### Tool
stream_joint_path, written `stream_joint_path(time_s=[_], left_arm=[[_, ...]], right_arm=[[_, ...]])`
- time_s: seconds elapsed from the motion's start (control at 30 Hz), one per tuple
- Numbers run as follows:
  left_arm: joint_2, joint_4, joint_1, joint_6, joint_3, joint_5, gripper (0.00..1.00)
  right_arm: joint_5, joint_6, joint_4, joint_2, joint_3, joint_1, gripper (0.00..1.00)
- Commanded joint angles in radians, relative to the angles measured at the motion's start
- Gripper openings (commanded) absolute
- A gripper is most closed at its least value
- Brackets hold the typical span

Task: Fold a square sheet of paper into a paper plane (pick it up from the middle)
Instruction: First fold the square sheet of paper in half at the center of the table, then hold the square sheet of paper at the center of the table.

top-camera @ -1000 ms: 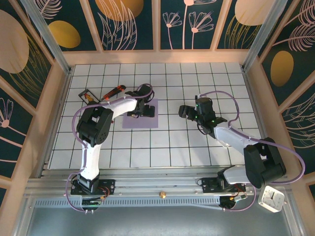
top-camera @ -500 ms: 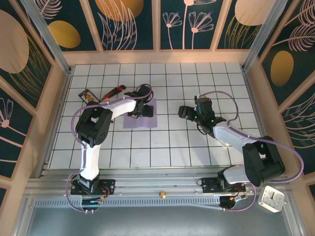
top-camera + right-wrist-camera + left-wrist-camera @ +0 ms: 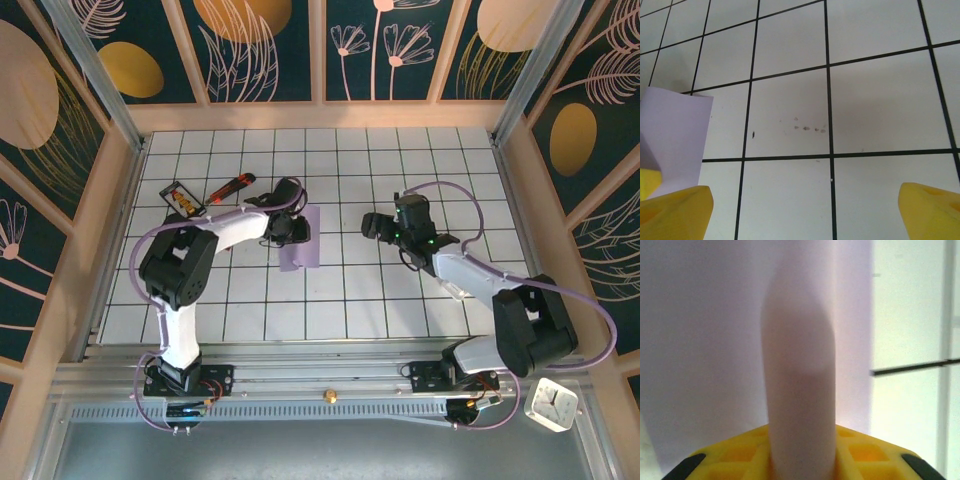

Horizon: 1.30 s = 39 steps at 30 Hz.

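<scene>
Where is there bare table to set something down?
Bare: near tile rows between the arms, and the far right corner beyond the right pincer. Crowded: far left, with black-framed card and red-orange utility knife; centre, where the left pincer pinches the pale lavender paper sheet.

Left fingers (image 3: 732, 463) pinched, right fingers (image 3: 676, 214) apart.

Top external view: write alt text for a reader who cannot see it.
The left gripper pinches the middle of the square sheet of paper, pale purple, on a white gridded table. The right gripper hangs open nearby.
</scene>
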Motion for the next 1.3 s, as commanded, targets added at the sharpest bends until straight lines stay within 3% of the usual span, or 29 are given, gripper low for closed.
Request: stream_joint_path(time_s=[0.0,0.1,0.23,0.33,0.43,0.7,0.9,1.27], left_arm=[[-0.117,0.206,-0.015,-0.123,-0.045,0.206,0.26],[-0.177,0.318,-0.037,-0.195,-0.072,0.301,0.24],[-0.207,0.492,-0.072,-0.304,-0.092,0.402,0.21],[-0.206,0.675,-0.077,-0.42,-0.156,0.459,0.21],[-0.179,0.746,-0.077,-0.47,-0.21,0.47,0.21],[-0.105,0.776,-0.078,-0.44,-0.311,0.47,0.21],[-0.058,0.753,-0.077,-0.393,-0.334,0.448,0.22],[-0.037,0.761,-0.077,-0.364,-0.396,0.409,0.24]], right_arm=[[0.019,-0.008,-0.064,-0.088,0.026,-0.038,0.96],[-0.019,-0.002,-0.095,-0.16,0.016,-0.096,0.96],[-0.183,0.043,-0.139,-0.237,0.017,-0.242,0.94],[-0.301,0.057,-0.144,-0.271,0.016,-0.298,0.94],[-0.368,0.062,-0.15,-0.267,0.024,-0.297,0.93],[-0.421,0.091,-0.111,-0.229,-0.014,-0.239,0.89],[-0.395,0.085,-0.103,-0.143,0.013,-0.181,0.88],[-0.401,0.078,-0.092,-0.063,0.041,-0.175,0.81]])
